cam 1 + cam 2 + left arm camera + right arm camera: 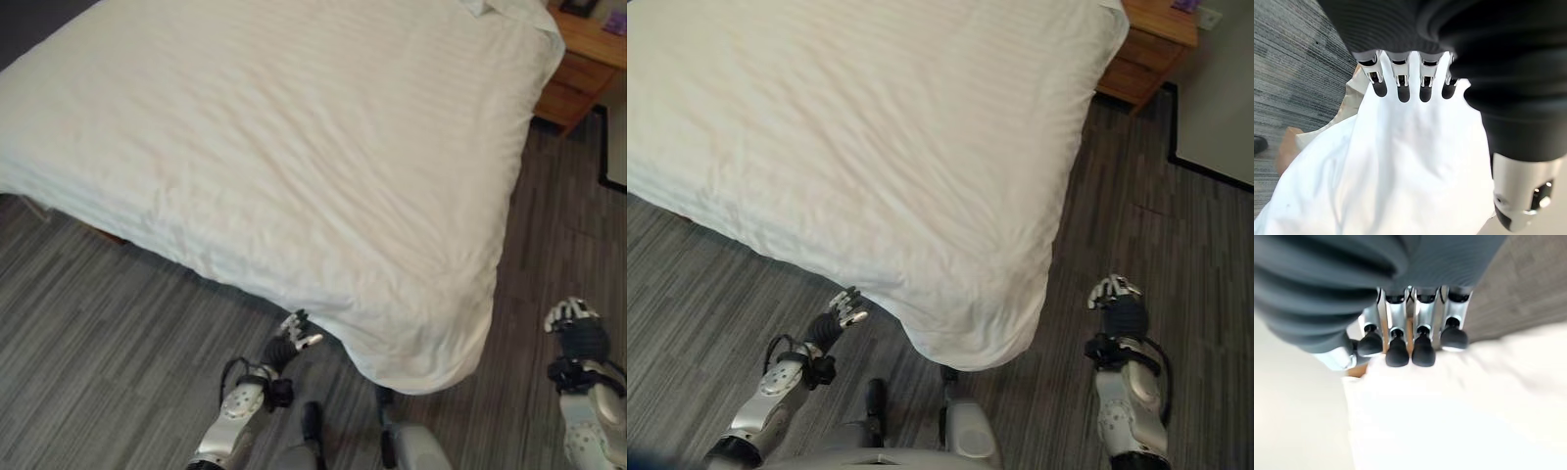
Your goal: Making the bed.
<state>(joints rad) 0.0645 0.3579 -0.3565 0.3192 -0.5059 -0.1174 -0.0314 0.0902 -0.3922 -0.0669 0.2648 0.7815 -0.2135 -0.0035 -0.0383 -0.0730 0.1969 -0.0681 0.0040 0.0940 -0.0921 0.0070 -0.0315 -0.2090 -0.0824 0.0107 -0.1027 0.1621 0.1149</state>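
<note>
White striped fabric duvet [294, 147] lies spread over the bed, corner hanging above grey carpet [98, 343]; left hand [294, 338] and right hand [576, 328] flank the corner, left fingers spread, right fingers closed, both empty.

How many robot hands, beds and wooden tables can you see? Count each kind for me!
Robot hands: 2, the left hand and the right hand
Beds: 1, the bed under a white cover
Wooden bedside tables: 1, the nightstand beside the bed
Total: 4
</note>
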